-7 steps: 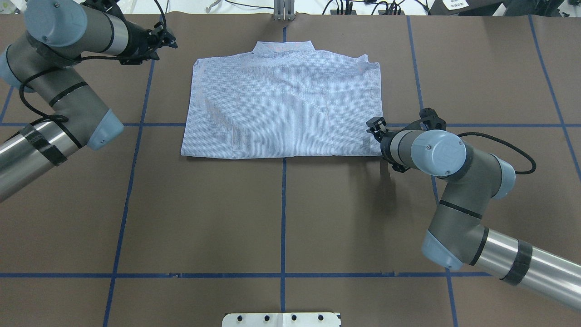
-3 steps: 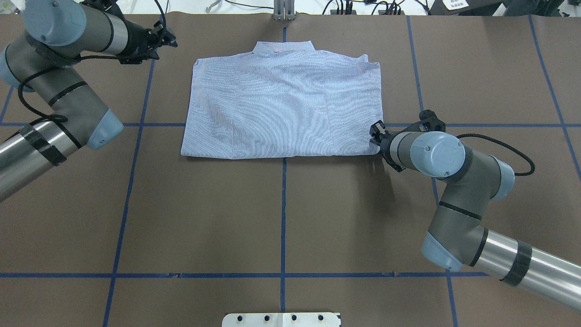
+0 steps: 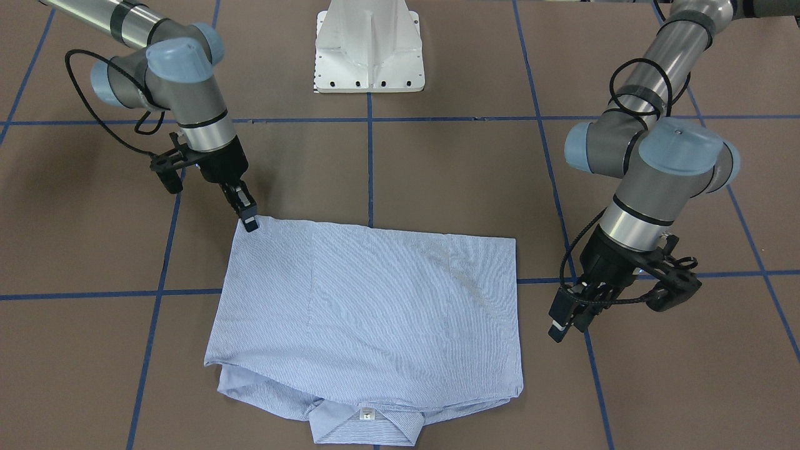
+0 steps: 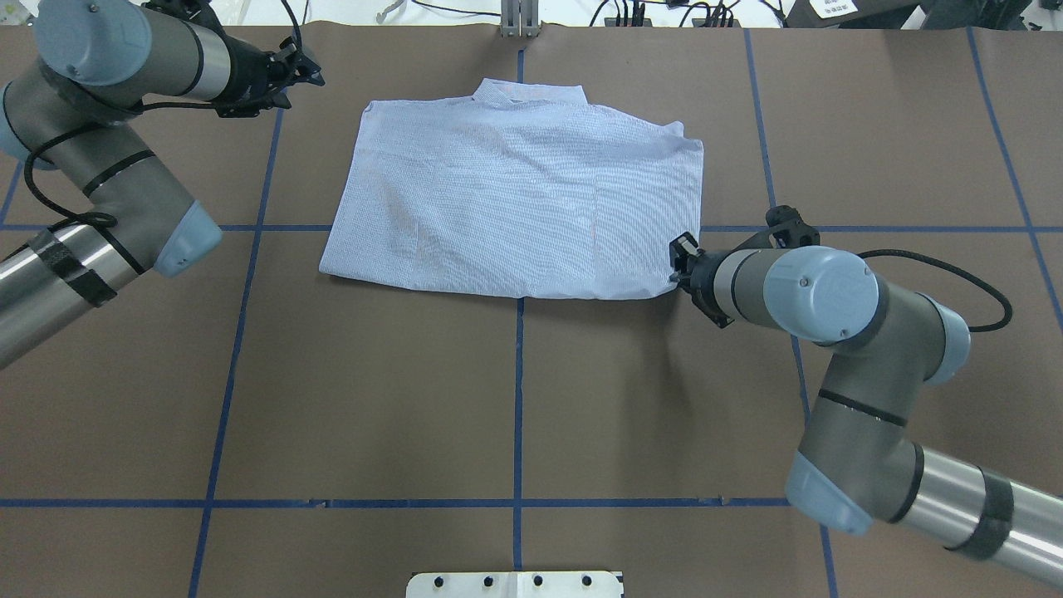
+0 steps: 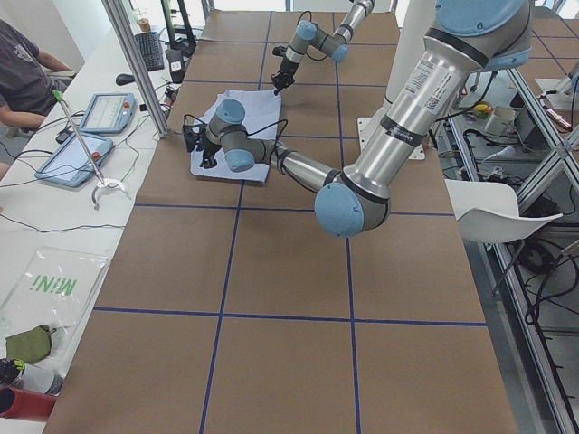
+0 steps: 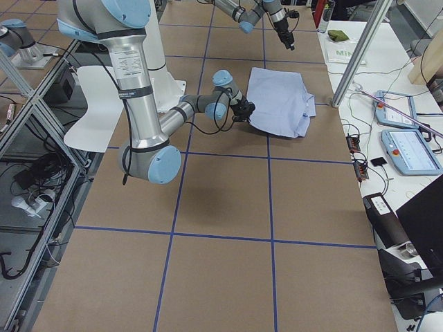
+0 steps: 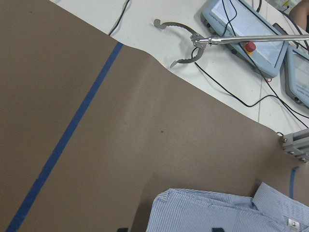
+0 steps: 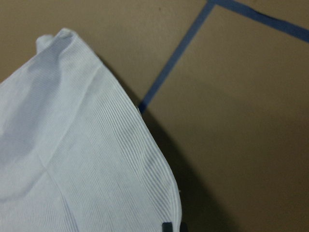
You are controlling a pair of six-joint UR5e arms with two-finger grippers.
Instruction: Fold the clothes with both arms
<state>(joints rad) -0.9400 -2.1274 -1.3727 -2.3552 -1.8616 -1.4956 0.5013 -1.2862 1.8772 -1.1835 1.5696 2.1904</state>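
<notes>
— So, found the shirt [image 4: 515, 191] where?

— Spread flat on the counter [image 4: 515, 399], folded into a wide block. Ran its long axis across from left to right, with the collar [image 4: 531, 90] pointed away from the base [image 4: 515, 584].

— And caught the right tool [image 4: 679, 262] doing what?

— Sat low at the near right corner of the shirt, touching the cloth right at the hem. Looked pinched narrow on that corner, judging by its own wrist view, with the cloth edge running straight down into the tips.

— Checked the left tool [image 4: 309, 75] too?

— Hung off the far left corner, just beside the shoulder and clear of the cloth. Showed fingertips [image 7: 122, 230] set wide at the bottom of its wrist view, gripping nothing.

— Made what of that, for the coming move?

— Judged the diagonal to be the crux: one hold at the near right, none at the far left. Placed the shirt to the right of the left tool and a little nearer the base, so expected a short reach that way to meet the shoulder corner. Reckoned the right arm the nearer, being on the cloth already.

— Feared anything?

— Skewing under a single pinch. Looked somewhat askew to the blue tape lines [image 4: 519, 374] as it lay.
</notes>
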